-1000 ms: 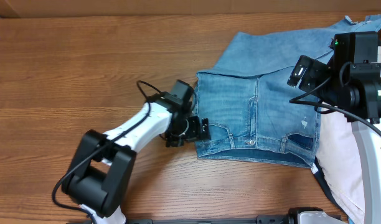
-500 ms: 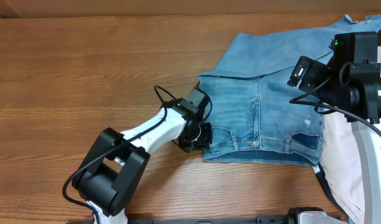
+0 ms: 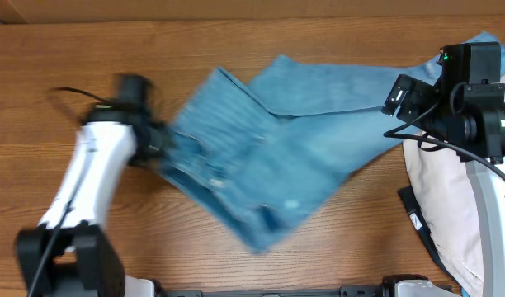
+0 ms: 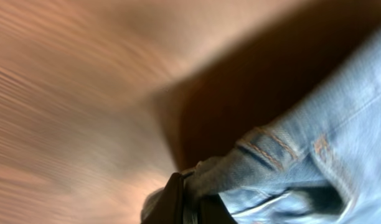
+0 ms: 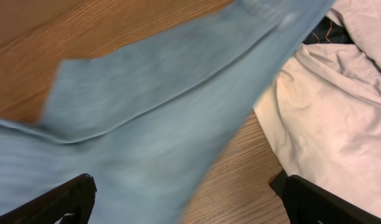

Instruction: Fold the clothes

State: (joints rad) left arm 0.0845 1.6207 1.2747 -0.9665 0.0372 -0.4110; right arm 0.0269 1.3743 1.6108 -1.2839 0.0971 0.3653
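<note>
Light blue denim jeans (image 3: pixel 269 157) lie spread and blurred across the middle of the wooden table (image 3: pixel 71 49). My left gripper (image 3: pixel 158 148) is at their left end, shut on the waistband. In the left wrist view the left gripper (image 4: pixel 193 199) pinches a fold of the jeans (image 4: pixel 302 162) beside a belt loop, lifted above the wood. My right gripper (image 3: pixel 405 103) hovers over the jeans' right part. In the right wrist view the right gripper (image 5: pixel 190 199) stands wide open, holding nothing, above the jeans (image 5: pixel 147 112).
A pale pink cloth (image 3: pixel 450 206) is heaped at the right edge, also in the right wrist view as the pink cloth (image 5: pixel 340 124). A dark garment (image 3: pixel 417 223) peeks out beneath it. Bare wood lies left of and behind the jeans.
My left gripper shut on the jeans' waistband and swung far to the left, dragging the jeans across the table and spreading them. The right arm stayed put.
</note>
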